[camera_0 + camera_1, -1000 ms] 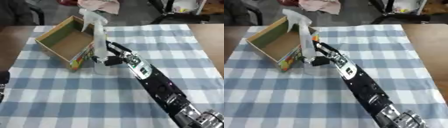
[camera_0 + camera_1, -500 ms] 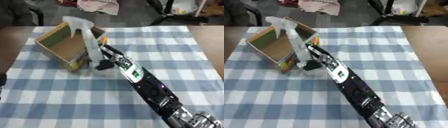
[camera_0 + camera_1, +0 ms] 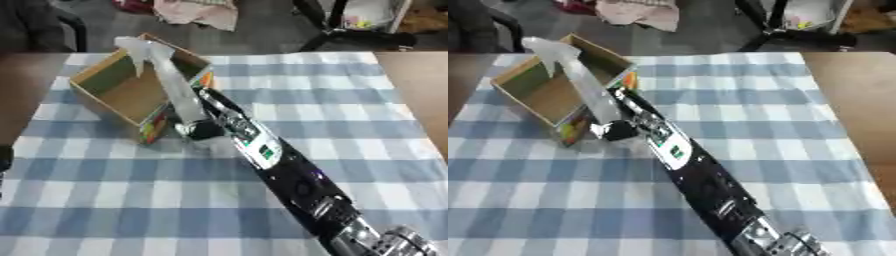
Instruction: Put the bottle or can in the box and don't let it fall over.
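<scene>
Spray bottle tilted over the box rim

My right hand (image 3: pixel 203 129) was curled round the base of the clear spray bottle (image 3: pixel 171 85), which leaned with its nozzle over the cardboard box (image 3: pixel 112 102). I judged its bottom might catch the near wall and topple.

- Looks like an indoor lab or workroom set up for robot trials, not a home kitchen or shop.
- Work surface: table (image 3: pixel 411 95) with brown top, covered by a blue-and-white checked cloth (image 3: pixel 105 200) like a staged test area.
- Dark bare floor (image 3: pixel 262 30) beyond the far edge, at 12 o'clock.
- Black stand or chair legs (image 3: pixel 337 35) at 1 o'clock, typical of equipment rigs.
- Heap of pinkish fabric (image 3: pixel 197 10) on the floor at 11 o'clock; dark shape at 10 o'clock, unclear.
</scene>
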Robot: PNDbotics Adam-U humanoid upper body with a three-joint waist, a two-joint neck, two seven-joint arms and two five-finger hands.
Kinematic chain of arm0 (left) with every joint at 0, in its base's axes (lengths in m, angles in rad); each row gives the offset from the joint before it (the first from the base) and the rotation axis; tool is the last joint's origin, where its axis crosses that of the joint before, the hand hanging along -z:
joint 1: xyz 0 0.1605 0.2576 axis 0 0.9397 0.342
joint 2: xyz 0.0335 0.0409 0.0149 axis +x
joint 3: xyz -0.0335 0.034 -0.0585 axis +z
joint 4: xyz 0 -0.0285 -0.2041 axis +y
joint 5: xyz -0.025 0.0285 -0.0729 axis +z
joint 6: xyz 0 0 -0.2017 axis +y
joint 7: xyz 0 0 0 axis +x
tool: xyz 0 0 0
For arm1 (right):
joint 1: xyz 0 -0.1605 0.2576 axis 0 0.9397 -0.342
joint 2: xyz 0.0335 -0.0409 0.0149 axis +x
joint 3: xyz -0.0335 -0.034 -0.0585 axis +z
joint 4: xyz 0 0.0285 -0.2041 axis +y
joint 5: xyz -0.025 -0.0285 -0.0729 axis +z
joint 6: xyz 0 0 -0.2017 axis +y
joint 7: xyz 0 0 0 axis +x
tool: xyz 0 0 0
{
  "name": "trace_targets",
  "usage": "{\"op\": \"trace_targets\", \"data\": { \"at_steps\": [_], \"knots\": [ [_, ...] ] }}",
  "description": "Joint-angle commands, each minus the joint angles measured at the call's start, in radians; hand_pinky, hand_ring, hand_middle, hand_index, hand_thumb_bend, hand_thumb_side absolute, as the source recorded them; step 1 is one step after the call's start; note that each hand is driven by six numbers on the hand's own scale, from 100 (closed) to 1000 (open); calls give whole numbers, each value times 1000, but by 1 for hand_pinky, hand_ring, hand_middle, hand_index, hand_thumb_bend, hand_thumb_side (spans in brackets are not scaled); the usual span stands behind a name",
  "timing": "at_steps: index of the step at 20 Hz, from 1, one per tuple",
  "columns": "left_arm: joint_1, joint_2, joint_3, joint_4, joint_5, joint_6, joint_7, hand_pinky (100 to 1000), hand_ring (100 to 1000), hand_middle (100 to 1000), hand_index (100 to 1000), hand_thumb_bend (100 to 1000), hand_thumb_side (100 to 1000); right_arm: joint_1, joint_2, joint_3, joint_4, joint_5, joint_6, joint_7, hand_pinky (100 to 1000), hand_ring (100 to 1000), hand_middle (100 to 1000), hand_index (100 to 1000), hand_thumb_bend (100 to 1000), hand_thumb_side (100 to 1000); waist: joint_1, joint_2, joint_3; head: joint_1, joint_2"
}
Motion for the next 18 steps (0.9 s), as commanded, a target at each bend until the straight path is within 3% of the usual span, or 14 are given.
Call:
{"op": "trace_targets", "data": {
  "at_steps": [1,10,15,18],
  "knots": [
    [-3,8,12,-20,2,-1,7,1000,1000,1000,976,770,637,-19,-42,-6,-31,-35,16,-24,861,574,264,387,100,100,2,-16,-4,6,-9],
    [-3,11,14,-20,-2,-1,9,1000,1000,1000,976,771,636,-76,-136,-20,-121,-162,59,-11,867,575,258,380,100,100,1,-17,1,1,-14],
    [-21,8,3,-17,2,-2,-2,1000,1000,1000,976,769,635,-122,-177,-31,-140,-226,82,-24,869,577,259,380,100,100,-4,-14,39,-29,-24],
    [-56,3,-11,-13,7,-3,-16,1000,1000,1000,976,769,631,-156,-189,-42,-146,-238,83,-35,875,587,262,381,100,100,-15,-6,93,-74,-47]
  ]
}}
